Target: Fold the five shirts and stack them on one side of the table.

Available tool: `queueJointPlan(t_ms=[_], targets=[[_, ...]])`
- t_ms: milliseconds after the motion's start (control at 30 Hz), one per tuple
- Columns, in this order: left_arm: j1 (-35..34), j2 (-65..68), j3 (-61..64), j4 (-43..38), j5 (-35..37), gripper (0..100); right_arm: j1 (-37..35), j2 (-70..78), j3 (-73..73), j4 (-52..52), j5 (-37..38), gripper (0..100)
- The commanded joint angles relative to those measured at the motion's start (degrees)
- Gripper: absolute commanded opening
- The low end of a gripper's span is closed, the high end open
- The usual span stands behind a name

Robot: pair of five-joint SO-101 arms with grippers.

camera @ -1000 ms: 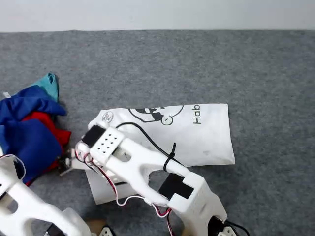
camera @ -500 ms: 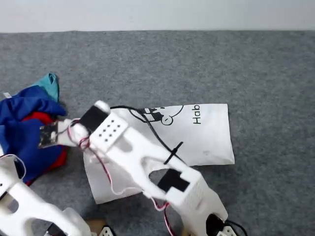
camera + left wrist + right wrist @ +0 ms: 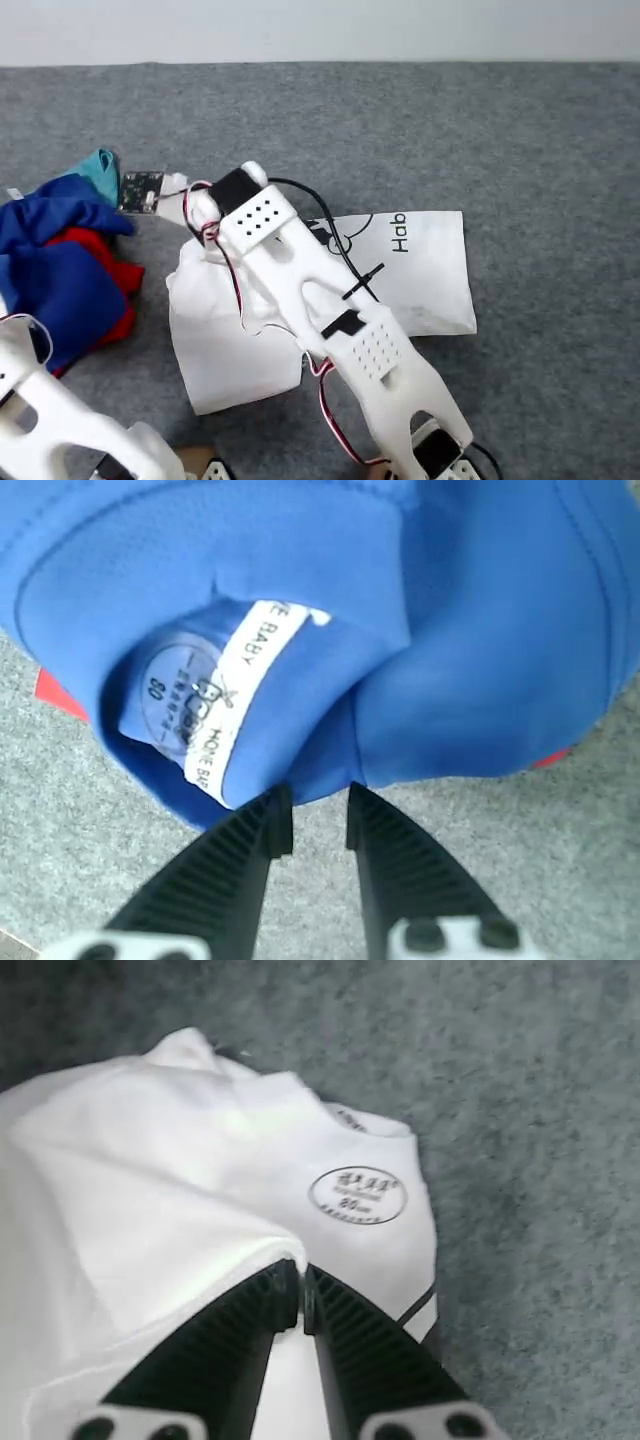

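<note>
A white shirt (image 3: pixel 420 270) with black print lies in the middle of the grey table (image 3: pixel 520 140). Its left part (image 3: pixel 205 320) is bunched and pulled up. My right gripper (image 3: pixel 302 1282) is shut on a fold of this white shirt (image 3: pixel 180 1190), near its round collar stamp (image 3: pixel 357 1194). In the high view the right arm (image 3: pixel 300 280) stretches across the shirt toward the far left. A pile with blue shirts (image 3: pixel 50 250), a red one (image 3: pixel 115 275) and a teal one (image 3: pixel 100 170) sits at the left edge. My left gripper (image 3: pixel 310 815) hovers slightly open at the edge of a blue shirt (image 3: pixel 400 630), by its label (image 3: pixel 235 700).
The left arm's white body (image 3: pixel 50 420) fills the front left corner. Bare grey table runs along the far side and the whole right side. A pale wall (image 3: pixel 320 30) bounds the back.
My right arm has swung from the shirt's front left corner toward the far left, dragging the white shirt's left part up into a bunch. The coloured pile has stayed put.
</note>
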Motion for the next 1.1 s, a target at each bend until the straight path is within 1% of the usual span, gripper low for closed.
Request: queueJointPlan(t_ms=[0,100,167,233,300,333,433,533,667,700,867,1067], targets=[[0.4,-0.9,-0.1,-1.1,0.0,10,2.0,1.7,-7.4,-0.7,-0.2,1.0],[0.4,-0.9,-0.1,-1.0,0.0,10,3.1,3.7,-9.4,-0.7,-0.4,2.3],[0.4,-0.9,0.0,-0.9,0.0,10,4.0,4.4,-9.9,-0.7,-0.4,7.2],[0.4,-0.9,0.0,-0.9,0.0,10,5.1,5.0,-9.8,-0.7,-1.0,14.7],[0.4,-0.9,0.0,-0.8,0.0,10,6.7,5.1,-9.6,-1.0,-3.9,18.7],[0.4,-0.9,0.0,-0.8,0.0,10,7.6,5.4,-9.6,-1.2,-5.1,18.8],[0.4,-0.9,0.0,-0.8,0.0,10,10.1,6.6,-9.8,-0.2,-5.6,18.7],[0.4,-0.9,0.0,-0.8,0.0,10,10.5,5.8,-12.3,5.5,-5.7,17.0],[0.4,-0.9,0.0,-1.0,0.0,10,8.7,5.1,-15.8,13.7,-5.7,2.9],[0.4,-0.9,0.0,-1.0,0.0,10,8.1,5.0,-15.7,14.2,-5.8,0.2],[0.4,-0.9,0.0,-0.9,0.0,10,7.5,-0.7,-9.8,14.2,-9.1,5.7],[0.4,-0.9,0.0,-0.9,0.0,10,4.3,-16.0,9.9,14.0,-12.4,14.7]])
